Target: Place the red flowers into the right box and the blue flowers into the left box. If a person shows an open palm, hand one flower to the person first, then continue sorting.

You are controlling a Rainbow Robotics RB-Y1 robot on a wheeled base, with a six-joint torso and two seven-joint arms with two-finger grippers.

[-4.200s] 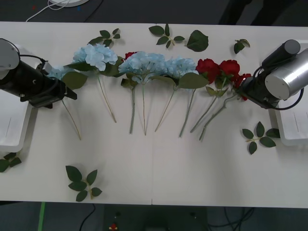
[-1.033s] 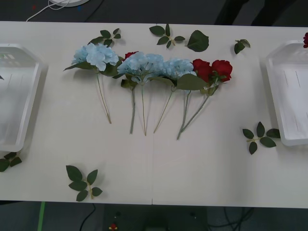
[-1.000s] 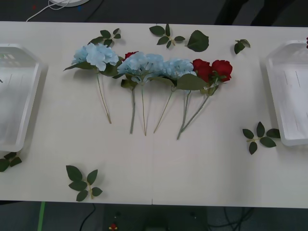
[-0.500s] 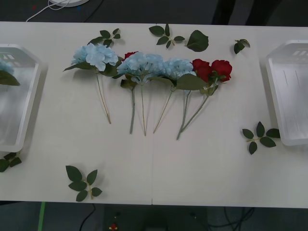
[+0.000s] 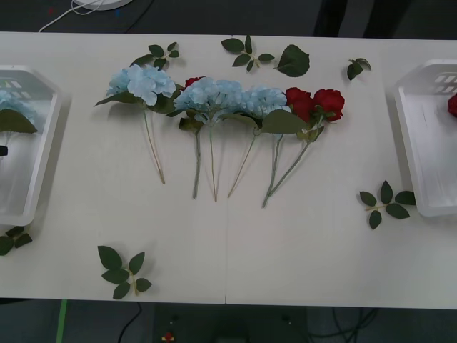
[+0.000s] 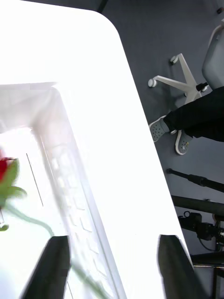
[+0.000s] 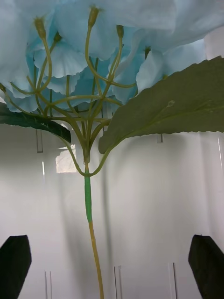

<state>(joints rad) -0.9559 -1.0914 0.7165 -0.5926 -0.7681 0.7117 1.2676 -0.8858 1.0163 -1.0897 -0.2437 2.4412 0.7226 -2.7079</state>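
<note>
Now left gripper (image 7: 112, 271) spread, blue flower (image 7: 93, 70) in left box (image 5: 28, 207); right gripper (image 6: 112, 266) spread.

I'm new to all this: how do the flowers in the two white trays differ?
The left tray holds a blue flower with a big fluffy pale head and a broad green leaf. The right tray holds a red flower with a small, round, dark head. Both trays are alike, and each flower lies at its tray's far end.

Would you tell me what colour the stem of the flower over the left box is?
Green near the head, yellowish lower down on the blue flower's stem, clearest in the left wrist view.
</note>
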